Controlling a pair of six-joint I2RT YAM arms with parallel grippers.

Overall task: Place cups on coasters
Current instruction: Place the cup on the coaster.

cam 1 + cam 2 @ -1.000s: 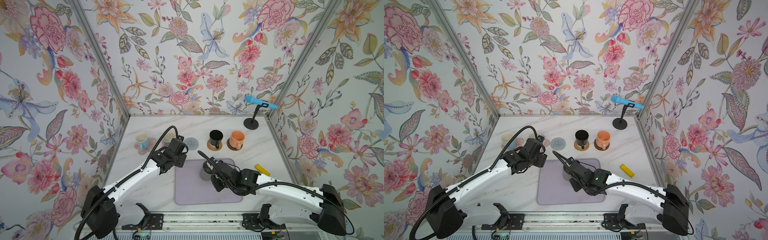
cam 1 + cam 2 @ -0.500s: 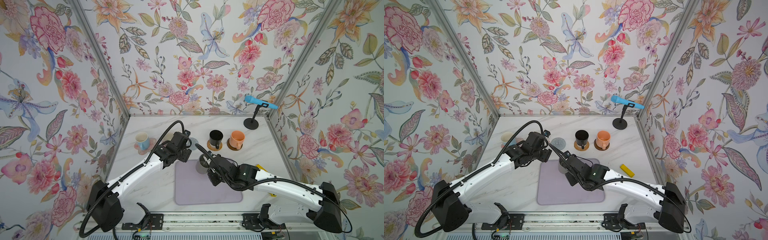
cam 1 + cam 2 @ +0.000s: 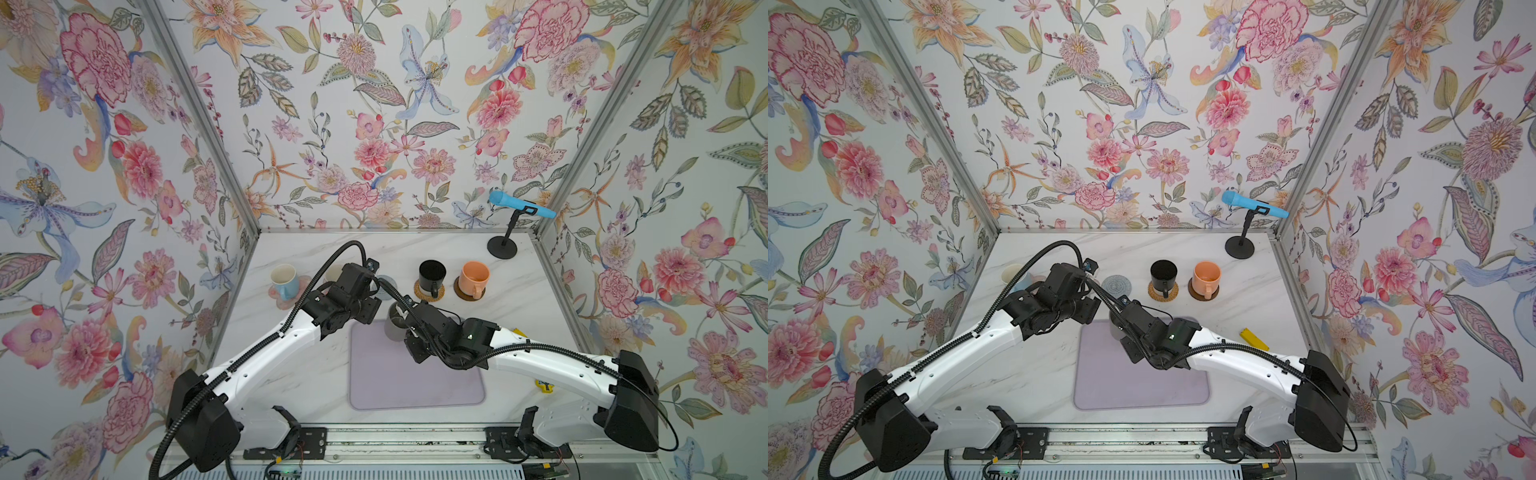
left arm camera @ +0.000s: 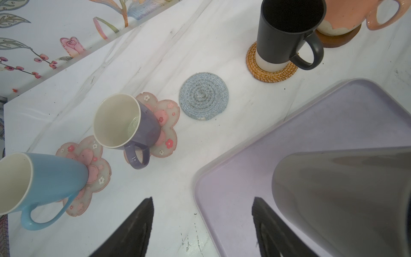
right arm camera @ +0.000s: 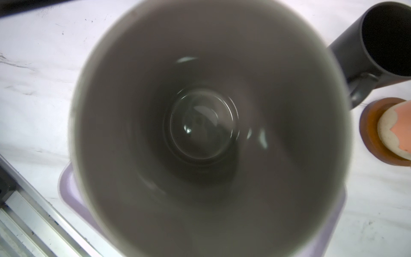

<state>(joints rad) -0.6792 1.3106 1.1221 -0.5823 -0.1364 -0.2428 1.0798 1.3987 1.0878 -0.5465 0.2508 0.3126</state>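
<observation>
My right gripper (image 3: 409,326) is shut on the grey cup (image 3: 394,326), which it holds over the lilac mat's far left corner; that cup (image 5: 200,133) fills the right wrist view and hides the fingers. The grey ringed coaster (image 4: 203,95) lies bare just beyond. My left gripper (image 4: 202,200) is open and holds nothing, close beside the grey cup (image 4: 344,200). The light blue cup (image 4: 44,180) and purple-grey cup (image 4: 133,126) stand on pink flower coasters (image 4: 169,124). The black cup (image 3: 432,274) is on the woven coaster (image 4: 269,73), the peach cup (image 3: 473,278) on the brown disc (image 4: 338,40).
The lilac mat (image 3: 415,382) lies at the table's front middle. A blue microphone on a black stand (image 3: 503,247) occupies the far right corner. A yellow block (image 3: 1254,338) lies by the right wall. Flowered walls close three sides, and a rail runs along the front.
My right gripper has carried the grey cup from the middle of the mat to its far left corner, nearer the grey coaster. The left gripper has shifted farther back and right.
</observation>
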